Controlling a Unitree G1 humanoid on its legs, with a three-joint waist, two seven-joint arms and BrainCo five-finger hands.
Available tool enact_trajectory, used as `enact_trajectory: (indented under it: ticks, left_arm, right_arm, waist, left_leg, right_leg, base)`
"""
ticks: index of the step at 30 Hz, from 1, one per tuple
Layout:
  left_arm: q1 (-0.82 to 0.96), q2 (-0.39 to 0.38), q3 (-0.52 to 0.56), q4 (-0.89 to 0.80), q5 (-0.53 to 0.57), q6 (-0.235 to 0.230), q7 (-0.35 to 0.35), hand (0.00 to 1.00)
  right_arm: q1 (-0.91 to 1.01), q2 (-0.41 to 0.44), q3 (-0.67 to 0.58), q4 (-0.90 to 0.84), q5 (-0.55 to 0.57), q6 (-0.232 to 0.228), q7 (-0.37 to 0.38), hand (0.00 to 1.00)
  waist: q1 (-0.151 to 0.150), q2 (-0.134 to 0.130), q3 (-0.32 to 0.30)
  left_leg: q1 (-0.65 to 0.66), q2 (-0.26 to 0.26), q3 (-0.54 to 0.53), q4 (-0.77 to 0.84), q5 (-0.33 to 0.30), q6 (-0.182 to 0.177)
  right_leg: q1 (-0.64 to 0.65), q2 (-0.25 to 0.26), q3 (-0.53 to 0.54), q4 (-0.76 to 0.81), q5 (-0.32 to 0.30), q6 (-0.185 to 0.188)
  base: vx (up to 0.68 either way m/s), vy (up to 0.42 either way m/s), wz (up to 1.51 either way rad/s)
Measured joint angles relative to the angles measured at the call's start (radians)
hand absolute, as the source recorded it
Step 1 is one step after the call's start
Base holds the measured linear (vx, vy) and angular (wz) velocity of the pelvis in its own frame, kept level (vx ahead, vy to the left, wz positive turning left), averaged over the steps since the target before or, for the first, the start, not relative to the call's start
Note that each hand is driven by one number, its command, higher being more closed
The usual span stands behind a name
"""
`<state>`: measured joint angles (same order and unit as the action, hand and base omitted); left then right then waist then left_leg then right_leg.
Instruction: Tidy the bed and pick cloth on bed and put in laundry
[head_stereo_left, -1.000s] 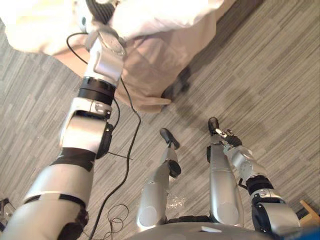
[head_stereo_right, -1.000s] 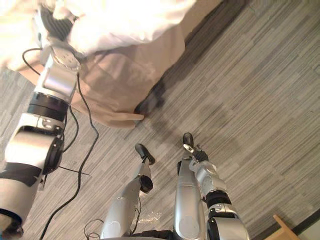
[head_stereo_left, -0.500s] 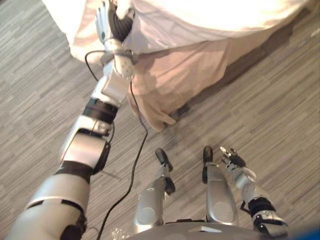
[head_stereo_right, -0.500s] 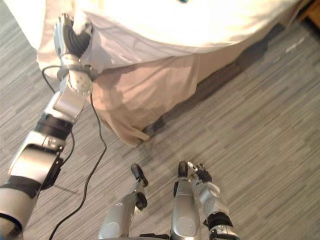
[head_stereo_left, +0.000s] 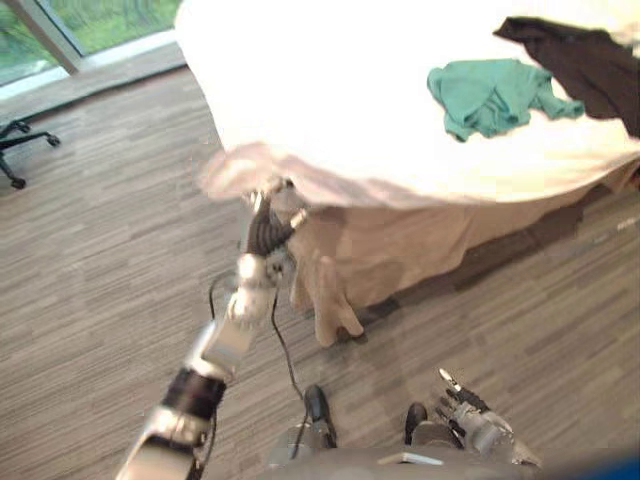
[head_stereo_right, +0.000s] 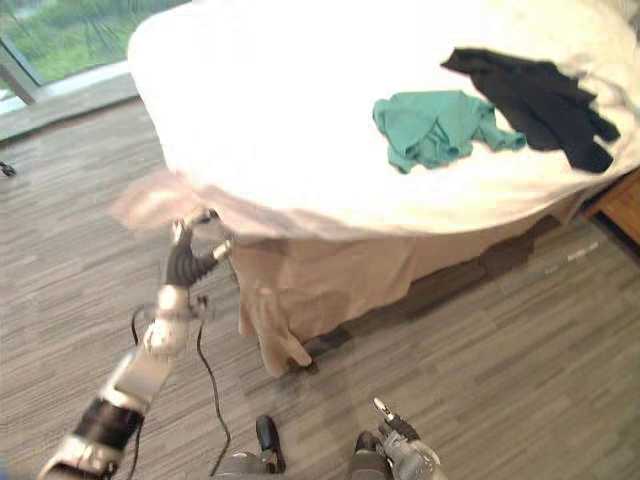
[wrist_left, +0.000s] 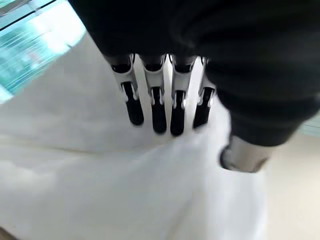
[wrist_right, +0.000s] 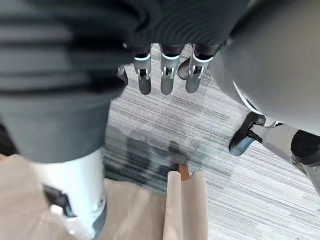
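Note:
A bed under a white cover (head_stereo_left: 350, 90) stands ahead of me, with a beige skirt (head_stereo_left: 400, 250) hanging to the floor. On its far right lie a crumpled green cloth (head_stereo_left: 492, 95) and a black cloth (head_stereo_left: 585, 65), side by side. My left hand (head_stereo_left: 268, 228) is raised at the bed's near left corner, just under the loose, lifted edge of the cover. Its fingers (wrist_left: 158, 107) are straight over the white fabric and hold nothing. My right hand (head_stereo_left: 468, 415) hangs low at my right side, open, its fingers (wrist_right: 167, 75) above the floor.
An office chair's wheeled base (head_stereo_left: 15, 150) stands at the far left by a window (head_stereo_left: 100, 20). A wooden piece of furniture (head_stereo_right: 620, 205) shows at the bed's right end. Striped floor runs between me and the bed.
The camera has tilted up, so the bed's top and the cloths have come into view. My left hand, which was curled in the white cover's edge, has straightened and let it go.

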<state>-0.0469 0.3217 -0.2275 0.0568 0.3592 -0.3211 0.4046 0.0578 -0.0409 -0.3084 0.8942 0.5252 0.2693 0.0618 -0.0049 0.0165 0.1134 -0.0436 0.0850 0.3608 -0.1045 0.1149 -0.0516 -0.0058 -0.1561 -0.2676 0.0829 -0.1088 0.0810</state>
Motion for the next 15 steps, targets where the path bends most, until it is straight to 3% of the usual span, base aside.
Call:
enact_trajectory:
  ticks: [5,10,13,15]
  left_arm:
    - [0.166,-0.05,-0.006,0.009,-0.096,-0.005,-0.146,0.0]
    - [0.304,-0.106,-0.003,0.141,-0.254,-0.017,-0.286,0.0]
    - [0.344,-0.126,0.007,0.254,-0.282,0.002,-0.295,0.0]
    - [0.359,-0.159,0.071,0.394,-0.313,0.012,-0.287,0.0]
  right_arm:
    - [0.014,0.005,0.006,0.006,0.001,0.009,0.015,0.0]
    - [0.071,0.004,0.027,0.01,0.003,0.007,0.014,0.0]
    - [0.081,0.006,0.033,0.014,0.016,-0.001,0.01,0.0]
    - [0.096,0.016,0.032,0.015,0.028,-0.026,-0.004,0.0]
  waist:
    - [0.016,-0.008,-0.01]
    - [0.025,-0.024,-0.083]
    - [0.036,-0.031,-0.086]
    - [0.048,-0.038,-0.091]
  left_leg:
    - [0.02,0.005,-0.046,-0.001,-0.005,0.002]
    - [0.031,-0.001,-0.072,-0.002,-0.018,0.001]
    - [0.042,-0.005,-0.073,-0.002,-0.023,0.008]
    - [0.049,-0.008,-0.073,-0.002,-0.025,0.006]
  right_leg:
    - [0.036,0.015,-0.026,-0.022,-0.005,-0.006]
    - [0.072,0.01,-0.051,-0.039,-0.014,-0.001]
    - [0.087,0.009,-0.05,-0.044,-0.014,0.001]
    - [0.096,0.007,-0.05,-0.048,-0.013,0.006]
  base:
    - [-0.11,0.012,0.17]
    - [-0.02,0.023,0.16]
    - [0.01,0.009,0.03]
    - [0.05,0.004,-0.01]
